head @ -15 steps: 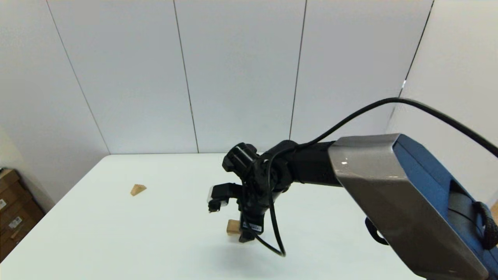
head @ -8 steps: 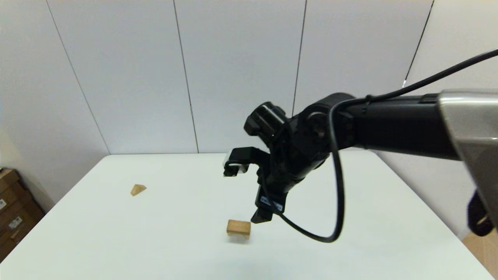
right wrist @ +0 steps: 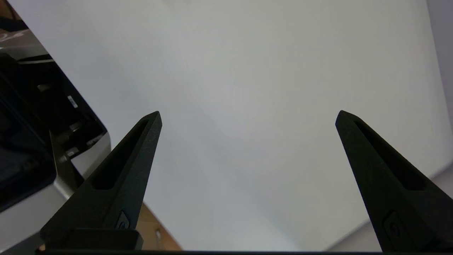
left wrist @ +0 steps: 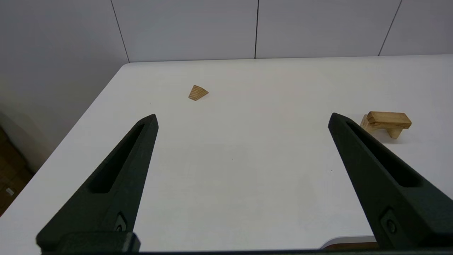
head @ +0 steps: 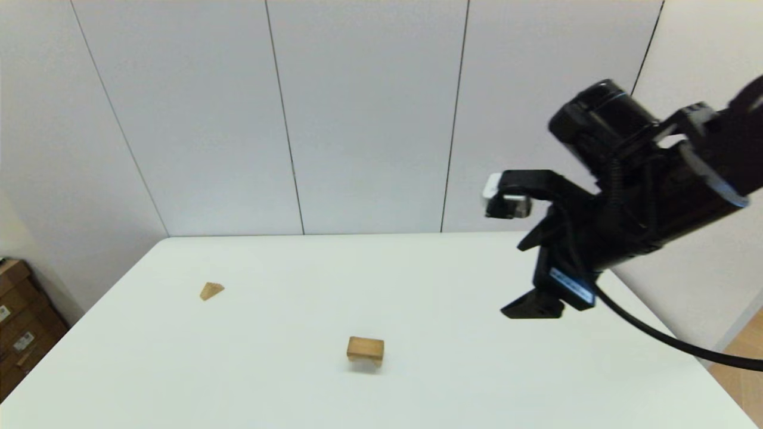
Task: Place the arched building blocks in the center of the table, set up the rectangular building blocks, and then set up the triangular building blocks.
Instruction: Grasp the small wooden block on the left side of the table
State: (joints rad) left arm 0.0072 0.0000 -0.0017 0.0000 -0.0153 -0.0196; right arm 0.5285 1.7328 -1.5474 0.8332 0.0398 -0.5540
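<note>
The arched building block stands on its two legs near the middle of the white table; it also shows in the left wrist view. The triangular building block lies at the far left of the table. The rectangular building block lies on top of the arched block. My right gripper hangs high over the table's right side, well away from the arched block, open and empty. My left gripper is open and empty near the table's front left, outside the head view.
Cardboard boxes stand on the floor left of the table. A grey panelled wall runs behind the table's far edge. The robot's own body shows beside the table's near edge in the right wrist view.
My right gripper has come off the arched block, risen and swung far to the right. The arched block stays standing where it was. The triangular block has not moved.
</note>
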